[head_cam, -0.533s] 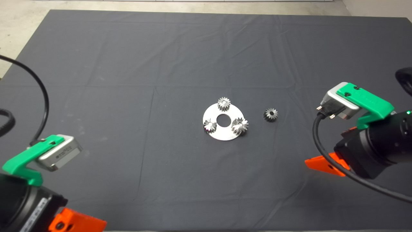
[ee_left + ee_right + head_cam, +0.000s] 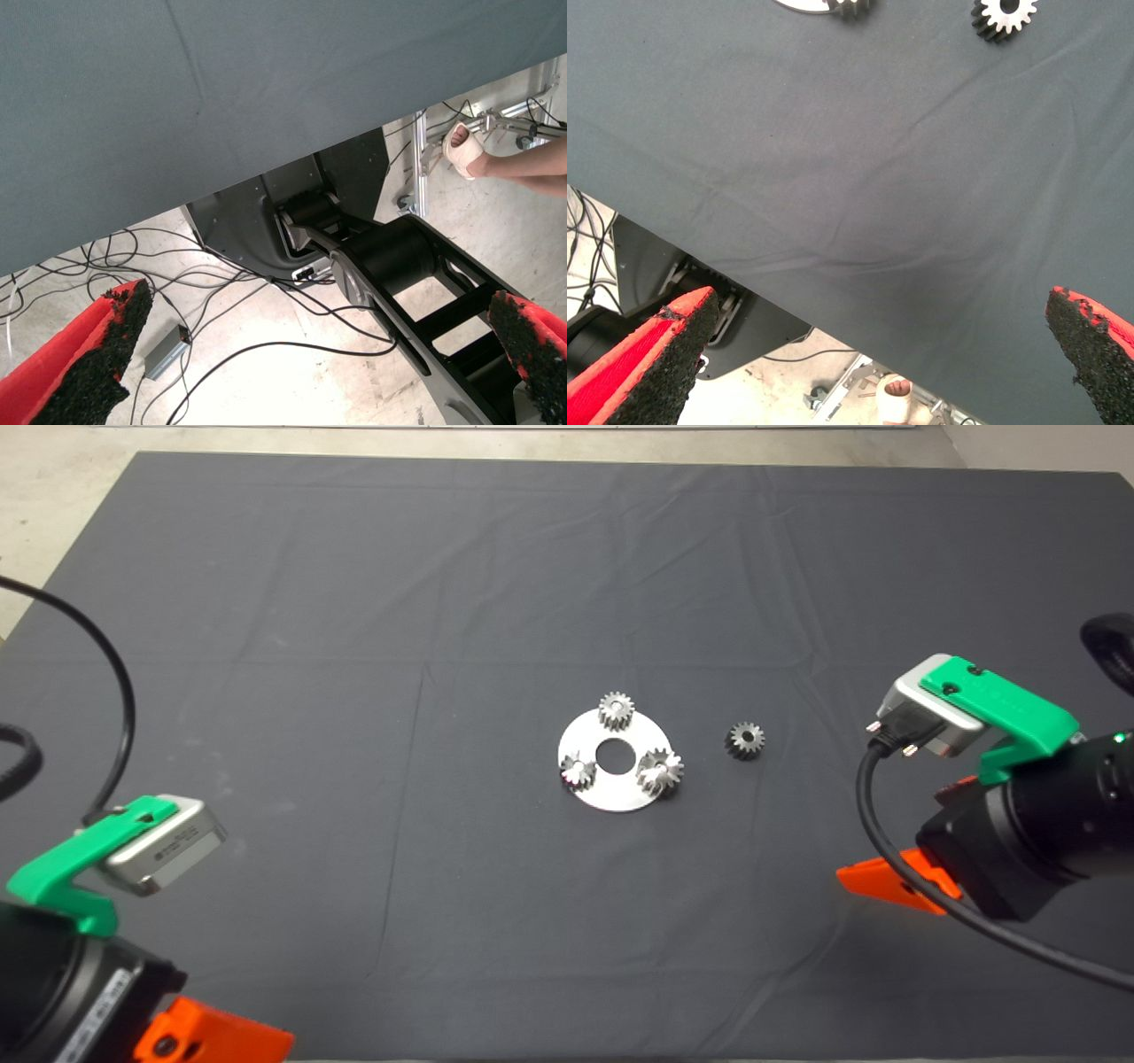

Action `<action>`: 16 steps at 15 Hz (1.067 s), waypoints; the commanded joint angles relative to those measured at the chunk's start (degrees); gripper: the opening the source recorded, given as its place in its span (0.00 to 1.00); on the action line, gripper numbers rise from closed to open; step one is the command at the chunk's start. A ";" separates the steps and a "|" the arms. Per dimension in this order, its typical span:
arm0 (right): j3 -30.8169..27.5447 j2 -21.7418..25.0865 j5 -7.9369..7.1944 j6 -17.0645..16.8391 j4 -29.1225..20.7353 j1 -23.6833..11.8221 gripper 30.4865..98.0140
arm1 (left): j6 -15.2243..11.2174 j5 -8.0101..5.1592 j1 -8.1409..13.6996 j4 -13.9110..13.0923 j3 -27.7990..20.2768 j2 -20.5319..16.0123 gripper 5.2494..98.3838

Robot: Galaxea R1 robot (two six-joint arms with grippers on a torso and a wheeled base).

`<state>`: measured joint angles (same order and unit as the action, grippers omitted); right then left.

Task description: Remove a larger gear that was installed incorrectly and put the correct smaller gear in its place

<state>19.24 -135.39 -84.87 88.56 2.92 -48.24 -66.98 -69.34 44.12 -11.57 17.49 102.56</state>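
The larger gear [image 2: 660, 770], shiny with flared teeth, sits on the near right of a round silver plate [image 2: 620, 790] at mid-mat. Two brighter small gears [image 2: 616, 710] [image 2: 577, 770] sit on the plate's far and left sides. The smaller dark gear [image 2: 746, 740] lies on the mat just right of the plate; it also shows in the right wrist view [image 2: 1004, 16]. My right gripper [image 2: 890, 883] hovers open and empty over the mat's right side, near and to the right of the dark gear. My left gripper [image 2: 213, 1036] is parked at the lower left, open and empty.
The dark mat [image 2: 354, 691] has creases and bare cloth all round the plate. The left wrist view shows the mat's edge, the robot base [image 2: 399, 266], floor cables and a person's foot [image 2: 465, 150]. A foot also shows in the right wrist view [image 2: 895, 394].
My right arm has shifted slightly left, towards the gears. The gears, the plate and the left arm have not moved.
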 commanded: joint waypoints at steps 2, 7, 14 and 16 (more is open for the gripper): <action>-0.27 0.34 0.06 0.38 -1.68 -1.07 1.00 | 0.27 0.17 0.18 -0.74 -0.81 0.06 0.99; -0.06 -0.19 0.06 0.38 -1.16 -0.63 1.00 | 0.27 0.17 0.13 -0.74 -0.99 -0.03 0.99; 0.00 -0.28 -0.38 0.38 -0.99 -0.44 1.00 | 0.27 0.08 0.10 -0.74 -1.00 0.06 0.99; 0.08 -0.37 -0.56 0.20 2.25 0.77 1.00 | 0.27 0.08 0.10 -0.74 -1.07 0.02 0.99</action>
<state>19.29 -135.41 -85.14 88.59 3.05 -47.66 -66.98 -69.34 44.12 -11.57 17.47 102.58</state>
